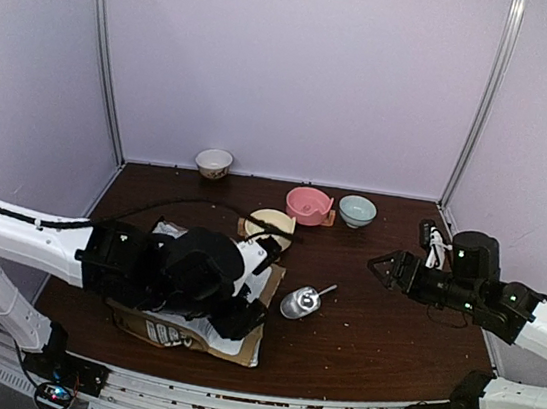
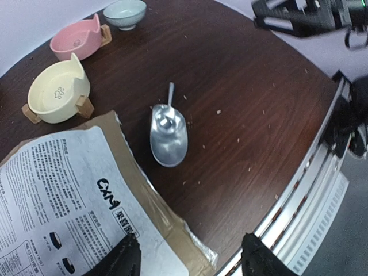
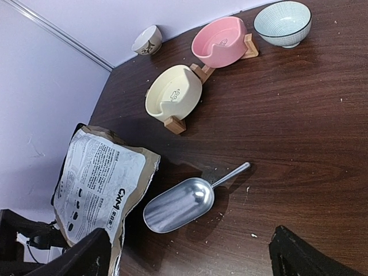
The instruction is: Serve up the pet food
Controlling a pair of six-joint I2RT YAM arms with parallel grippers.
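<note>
1. The pet food cannot be made out in any view. Pale specks scattered on the table (image 2: 241,86) are too small to name.
2. The printed bag (image 2: 57,190) lies flat at 8 o'clock from the scoop (image 2: 168,138). From overhead the left arm covers most of it, and its mouth is hidden.
3. The left gripper (image 2: 194,256) is cut off at the frame edge. Only two dark fingertips (image 2: 126,256) show, well apart over the bag's corner and clasping nothing.
4. The right gripper (image 3: 192,256) hangs at 2 o'clock from the scoop, jaws spread wide with nothing between them.
5. The scoop lies hollow up, showing only bare metal.
6. From the scoop, the cream bowl (image 2: 57,92) sits at 11 o'clock, the pink bowl (image 2: 77,39) at 12 and the pale blue bowl (image 2: 125,12) at 1.
</note>
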